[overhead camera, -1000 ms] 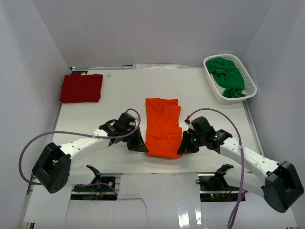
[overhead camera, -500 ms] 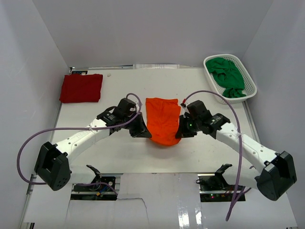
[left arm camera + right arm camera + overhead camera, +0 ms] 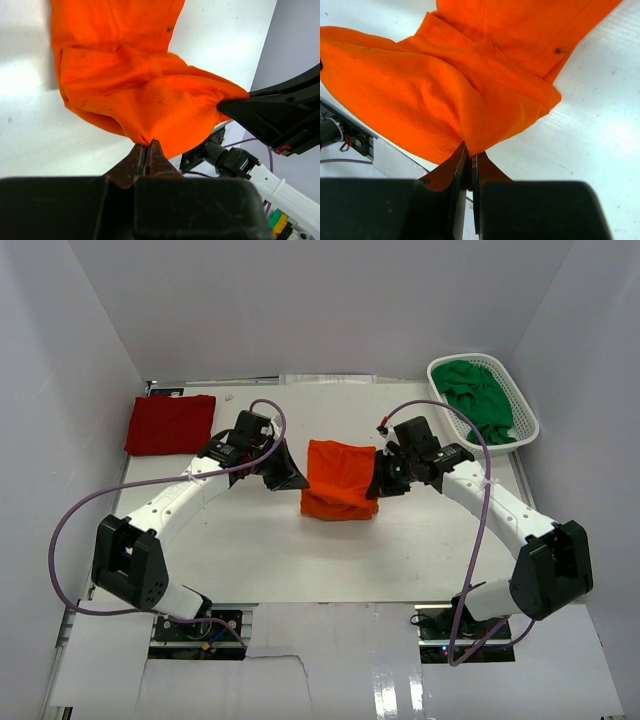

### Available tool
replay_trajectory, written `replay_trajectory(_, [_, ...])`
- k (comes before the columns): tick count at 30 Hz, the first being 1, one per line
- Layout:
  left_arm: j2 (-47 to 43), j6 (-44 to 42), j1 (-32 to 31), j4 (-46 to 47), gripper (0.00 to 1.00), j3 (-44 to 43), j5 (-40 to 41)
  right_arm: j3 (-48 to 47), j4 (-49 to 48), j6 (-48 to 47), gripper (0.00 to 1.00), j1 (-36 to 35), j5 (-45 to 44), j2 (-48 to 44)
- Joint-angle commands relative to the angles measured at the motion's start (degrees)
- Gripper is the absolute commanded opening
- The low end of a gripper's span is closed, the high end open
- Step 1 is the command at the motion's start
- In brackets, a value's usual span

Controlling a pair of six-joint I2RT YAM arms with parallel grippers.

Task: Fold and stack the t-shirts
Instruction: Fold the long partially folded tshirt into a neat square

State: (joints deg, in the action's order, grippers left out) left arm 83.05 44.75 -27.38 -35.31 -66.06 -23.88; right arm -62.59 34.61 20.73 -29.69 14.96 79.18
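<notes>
- The white tabletop (image 3: 250, 550) carries everything. Its near edge is partly covered by the two arm bases.
- The orange t-shirt (image 3: 340, 480) lies about mid-tabletop, slightly toward the far edge. It is doubled over into a short block, and its near part is lifted and held up between the two arms. The layers underneath are hidden by the top one.
- In the left wrist view the orange t-shirt (image 3: 140, 90) sags in a loose pouch, and its far end is cut off by the top of the frame. The right wrist view shows the same cloth (image 3: 445, 90), also cut off at the top.
- The dark red t-shirt (image 3: 171, 425) sits folded flat at the far left corner of the tabletop, well apart from the orange one.
- The white mesh basket (image 3: 462, 445) stands at the far right corner.
- The green t-shirt (image 3: 478, 400) lies crumpled inside the basket, and its outline is hard to make out.
- The left end effector (image 3: 296, 480) meets the orange shirt's left side. From above, its black housing hides the fingertips.
- Its own camera shows the left end effector (image 3: 148, 146) pinched tight on a fold of orange cloth.
- The right end effector (image 3: 375, 488) meets the shirt's right side, and its own view shows it (image 3: 469, 152) clamped narrow on another orange fold.
- Purple cables (image 3: 70, 530) loop from each arm.
</notes>
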Motion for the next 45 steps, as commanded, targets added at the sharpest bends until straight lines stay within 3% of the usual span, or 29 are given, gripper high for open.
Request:
replay_trajectory(1, [1.76, -2.39, 1.09, 0.24, 0.0, -4.77, -0.82, -4.55, -0.68, -2.89, 0.08, 2.17, 3.66, 2.81])
replay_trajectory(18, [21.18, -3.97, 5.31, 3.76, 0.0, -20.41, -2.58, -18.62, -1.39, -5.44, 0.08, 9.3, 8.33, 18.9])
replay_trajectory(34, [36.91, -4.06, 6.28, 1.73, 0.0, -43.09, -3.54, -31.79, -1.21, -6.05, 0.08, 14.31, 10.53, 31.29])
replay_trajectory(45, [47.91, -1.69, 6.19, 9.91, 0.0, -52.85, -4.15, -38.05, -3.76, -4.47, 0.08, 17.91, 9.74, 37.19])
